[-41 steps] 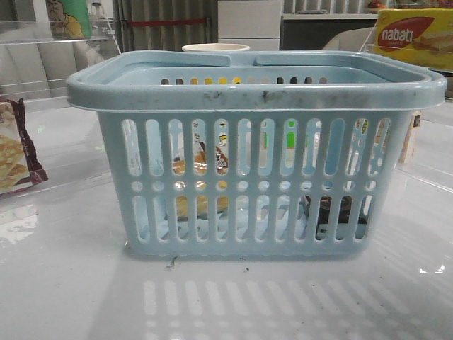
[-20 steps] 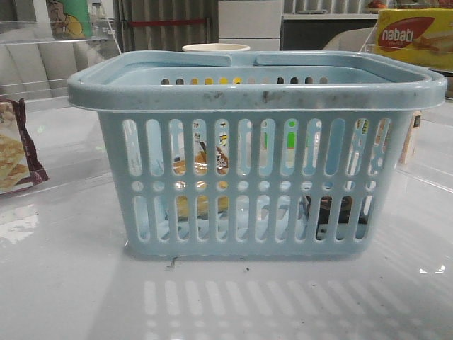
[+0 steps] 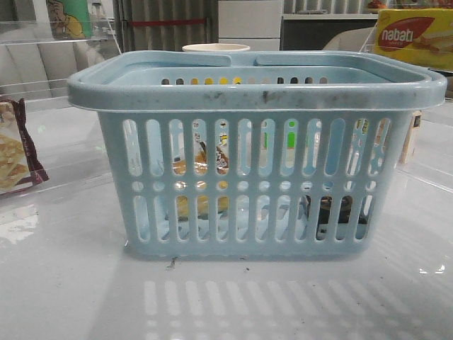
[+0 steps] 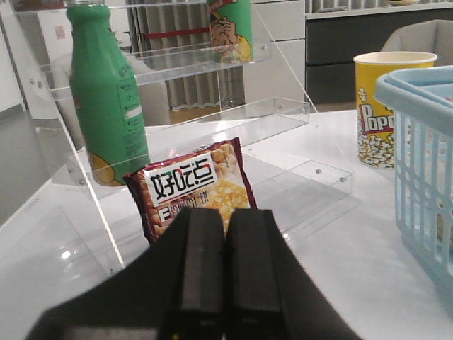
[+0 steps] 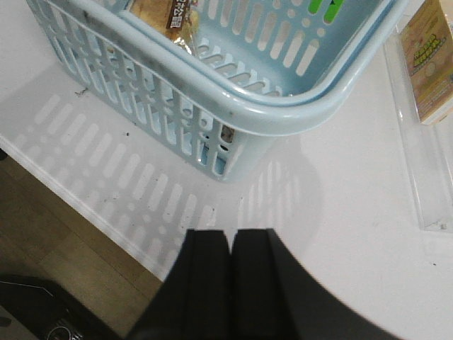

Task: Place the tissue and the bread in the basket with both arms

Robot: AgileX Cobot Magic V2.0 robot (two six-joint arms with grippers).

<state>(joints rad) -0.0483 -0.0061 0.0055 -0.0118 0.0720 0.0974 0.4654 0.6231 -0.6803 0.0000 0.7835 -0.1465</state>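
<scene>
Basket: light-blue, slotted sides, smudged rim; stands upright mid-tabletop, handles folded down.

Bread: clear packet, golden-brown contents, dark label; inside the basket, toward its left end, seen through the slots and from above in the right wrist view.

Tissue: small dark pack; low on the basket floor, toward the right end.

Left gripper: fingers pressed together, holding nothing; outside the basket, facing a maroon-edged snack bag propped against a clear acrylic shelf.

Right gripper: fingers closed together, empty; above the tabletop's near edge, apart from the basket's corner.

Also present: green bottle, popcorn cup, yellow "nabati" box.
</scene>
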